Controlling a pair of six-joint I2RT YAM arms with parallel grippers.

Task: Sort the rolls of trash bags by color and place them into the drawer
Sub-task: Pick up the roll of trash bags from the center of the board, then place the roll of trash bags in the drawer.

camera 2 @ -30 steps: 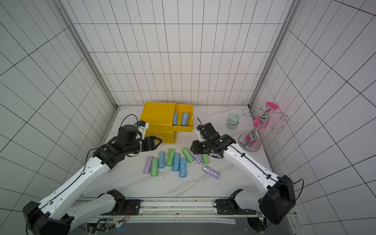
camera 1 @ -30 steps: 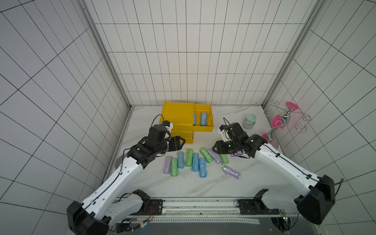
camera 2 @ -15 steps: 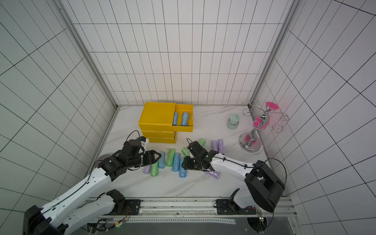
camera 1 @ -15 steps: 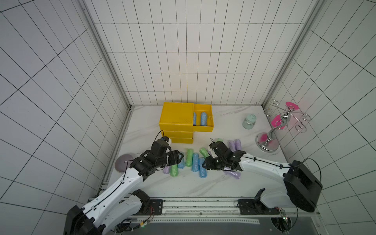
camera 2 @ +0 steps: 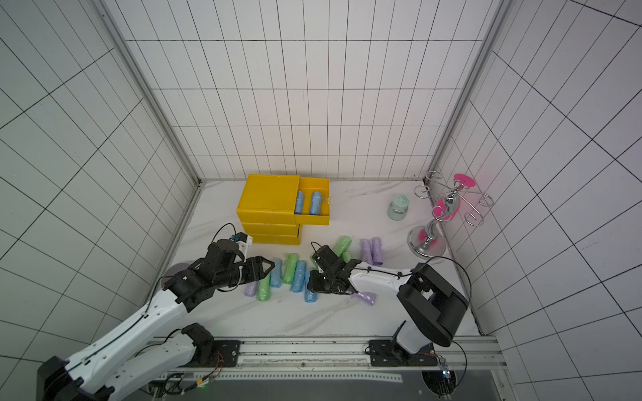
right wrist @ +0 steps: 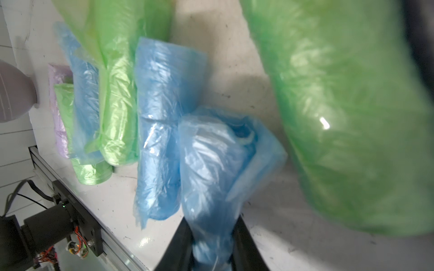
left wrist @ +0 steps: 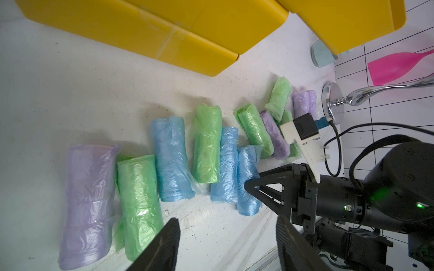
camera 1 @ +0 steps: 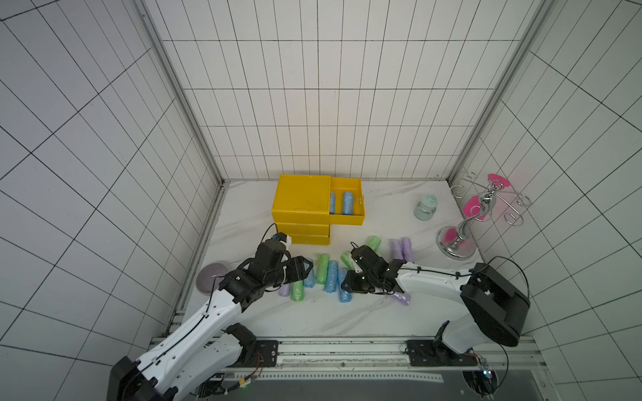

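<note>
Several rolls of trash bags lie in a row on the white table: a purple roll (left wrist: 87, 201), green rolls (left wrist: 138, 201) (left wrist: 207, 143) and blue rolls (left wrist: 170, 159) (left wrist: 225, 164). My right gripper (right wrist: 213, 237) (camera 1: 347, 288) is closing on the middle of a blue roll (right wrist: 211, 164) (camera 1: 344, 295) that lies at the row's right end. My left gripper (left wrist: 226, 225) (camera 1: 307, 269) hovers open over the row's left part, holding nothing. The yellow drawer (camera 1: 347, 217) is pulled open with two blue rolls (camera 1: 346, 203) inside.
Two purple rolls (camera 1: 401, 248) and a green one (camera 1: 373, 243) lie further back; another purple roll (camera 1: 401, 298) lies under the right arm. A mint jar (camera 1: 425, 208) and a chrome stand (camera 1: 457, 243) are at the back right. A grey disc (camera 1: 212, 281) sits left.
Both arms came down from near the drawer to the row of rolls. The right gripper's jaws are closing on the blue roll.
</note>
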